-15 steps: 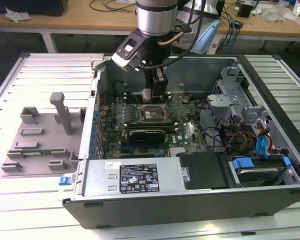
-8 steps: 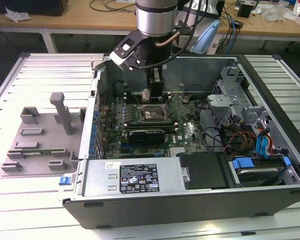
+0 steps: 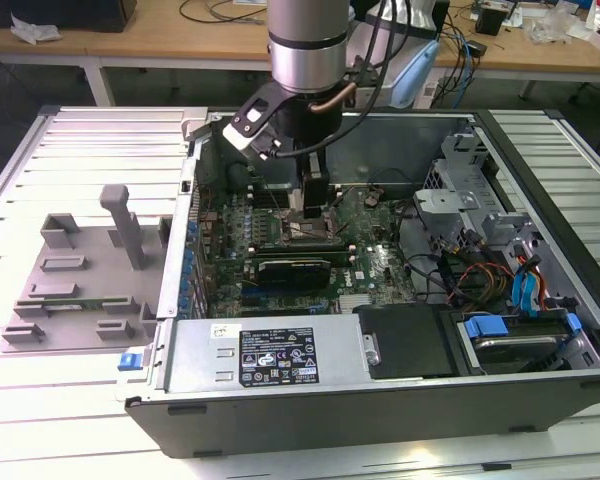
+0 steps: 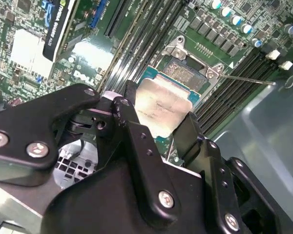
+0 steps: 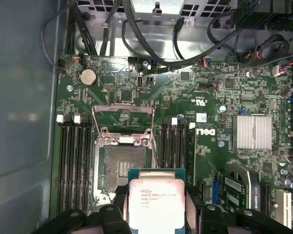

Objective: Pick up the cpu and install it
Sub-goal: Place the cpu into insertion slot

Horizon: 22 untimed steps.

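Gripper (image 5: 156,194) is clamped on the cpu (image 5: 156,207), with a finger (image 5: 120,196) against each of two opposite edges. The chip lies flat between the fingertips, metal top facing the wrist. The cpu overlaps one edge of the socket (image 5: 121,168), but they do not touch. The socket's bracket (image 5: 122,106) is flipped open.

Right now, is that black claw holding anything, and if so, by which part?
Yes: the gripper holds the cpu by two opposite edges, near the open socket.

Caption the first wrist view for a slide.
Gripper holds the cpu near the open socket on the motherboard.
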Each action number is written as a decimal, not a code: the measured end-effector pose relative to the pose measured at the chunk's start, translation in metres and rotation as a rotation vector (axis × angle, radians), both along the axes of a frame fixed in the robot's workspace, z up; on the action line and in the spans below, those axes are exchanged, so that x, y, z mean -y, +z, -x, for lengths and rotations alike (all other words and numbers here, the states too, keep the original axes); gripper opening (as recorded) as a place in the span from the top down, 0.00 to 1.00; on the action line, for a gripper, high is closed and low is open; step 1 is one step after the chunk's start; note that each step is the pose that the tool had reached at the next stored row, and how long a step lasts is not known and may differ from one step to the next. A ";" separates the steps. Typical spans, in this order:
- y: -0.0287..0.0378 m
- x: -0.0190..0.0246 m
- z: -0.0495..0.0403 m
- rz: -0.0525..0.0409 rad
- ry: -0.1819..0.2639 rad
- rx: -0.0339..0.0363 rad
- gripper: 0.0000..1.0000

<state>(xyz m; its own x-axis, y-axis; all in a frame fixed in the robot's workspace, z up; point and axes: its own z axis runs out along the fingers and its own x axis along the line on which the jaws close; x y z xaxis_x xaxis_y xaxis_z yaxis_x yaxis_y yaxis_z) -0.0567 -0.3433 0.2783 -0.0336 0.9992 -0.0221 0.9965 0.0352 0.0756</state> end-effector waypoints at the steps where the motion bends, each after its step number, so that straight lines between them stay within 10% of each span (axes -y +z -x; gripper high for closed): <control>1: -0.0015 -0.0005 -0.0001 0.0000 -0.003 0.0001 0.45; 11: -0.0170 -0.0115 -0.0013 0.0000 -0.058 0.0000 0.45; 13: -0.0246 -0.0196 -0.0015 0.0006 -0.058 -0.0001 0.45; 22: -0.0455 -0.0268 -0.0079 0.0344 -0.010 0.0009 0.45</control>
